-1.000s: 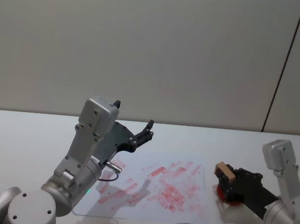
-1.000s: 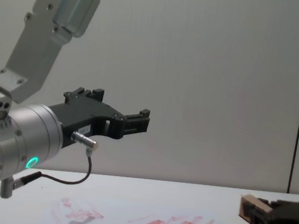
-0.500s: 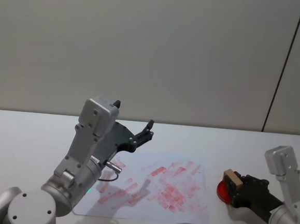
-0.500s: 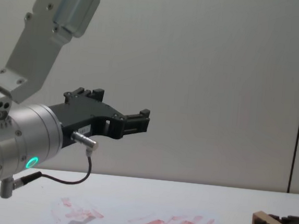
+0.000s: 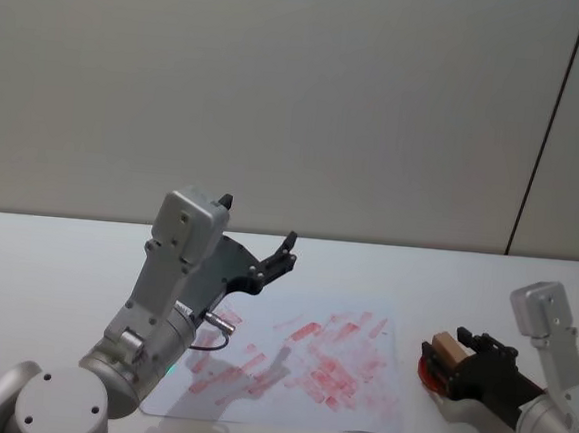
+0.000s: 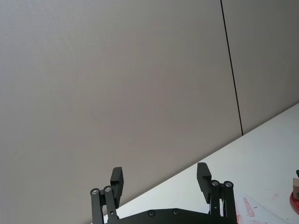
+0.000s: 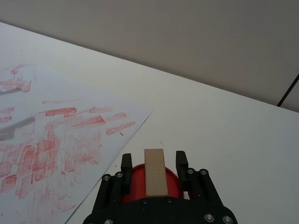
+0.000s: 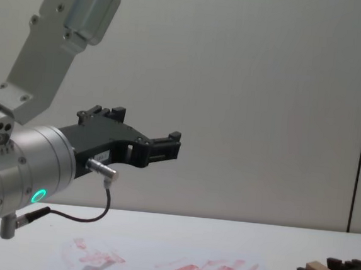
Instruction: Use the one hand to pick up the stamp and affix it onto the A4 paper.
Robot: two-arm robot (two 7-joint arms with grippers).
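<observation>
My right hand [image 5: 449,361] is opening around the stamp [image 5: 447,344], the pale wooden block loose between my two black fingers [image 7: 181,164]. I have let go of it on the flat red disc [image 7: 140,184], which lies on the white surface [image 5: 55,258] just off the right edge of the A4 paper [image 5: 298,363]. The paper lies flat, covered in red stamp marks and streaks, with my right hand beside it and not above it. My left hand [image 5: 284,254] is raised well above the paper's left part, its fingers [image 6: 203,177] spread apart and holding nothing
</observation>
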